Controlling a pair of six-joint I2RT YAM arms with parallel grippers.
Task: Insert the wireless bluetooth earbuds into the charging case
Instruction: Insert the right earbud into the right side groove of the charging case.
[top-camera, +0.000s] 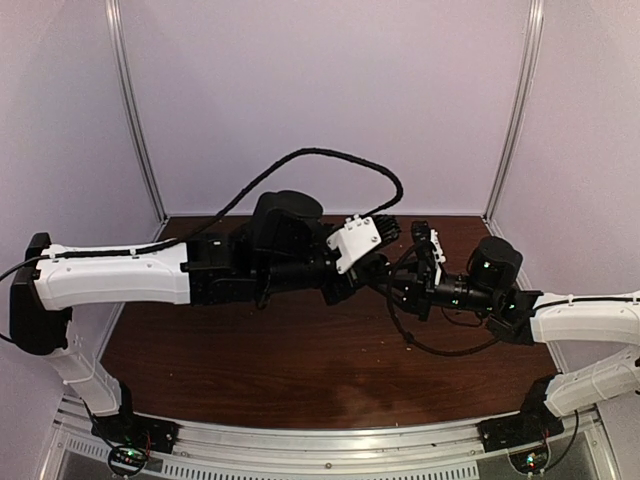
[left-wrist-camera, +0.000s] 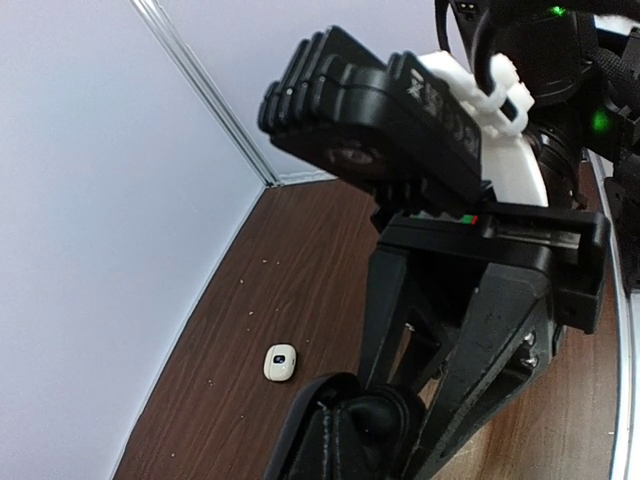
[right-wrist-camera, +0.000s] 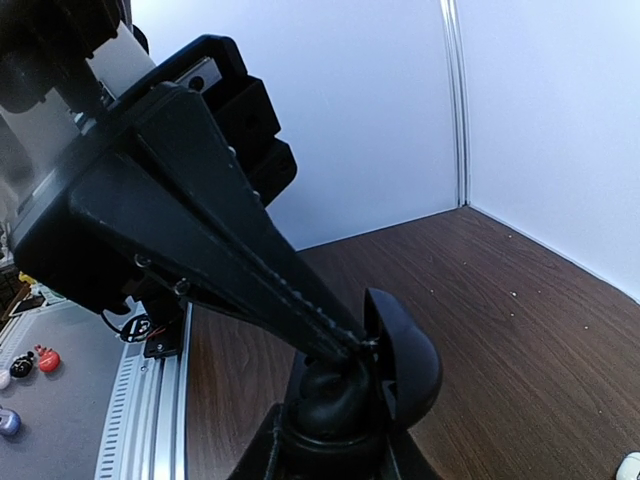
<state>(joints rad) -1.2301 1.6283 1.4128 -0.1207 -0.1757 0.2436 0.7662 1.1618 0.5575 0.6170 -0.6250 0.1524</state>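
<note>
From above, the left hand (top-camera: 378, 277) and right hand (top-camera: 398, 290) meet over the tabletop (top-camera: 250, 360). Left wrist view: the right hand clamps the black charging case (left-wrist-camera: 345, 425), contents hidden; a white oval piece (left-wrist-camera: 281, 362) lies near the far wall. Right wrist view: the left hand's fingers are pressed together at the lid (right-wrist-camera: 405, 365).

White arm links (top-camera: 115, 272), black joints (top-camera: 285, 225), looped cable (top-camera: 330, 160)

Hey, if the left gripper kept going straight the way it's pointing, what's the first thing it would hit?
The left gripper would most likely meet the open black charging case right at its tips. The right gripper appears to hold that case and sits just behind it. Depth is unclear.
</note>
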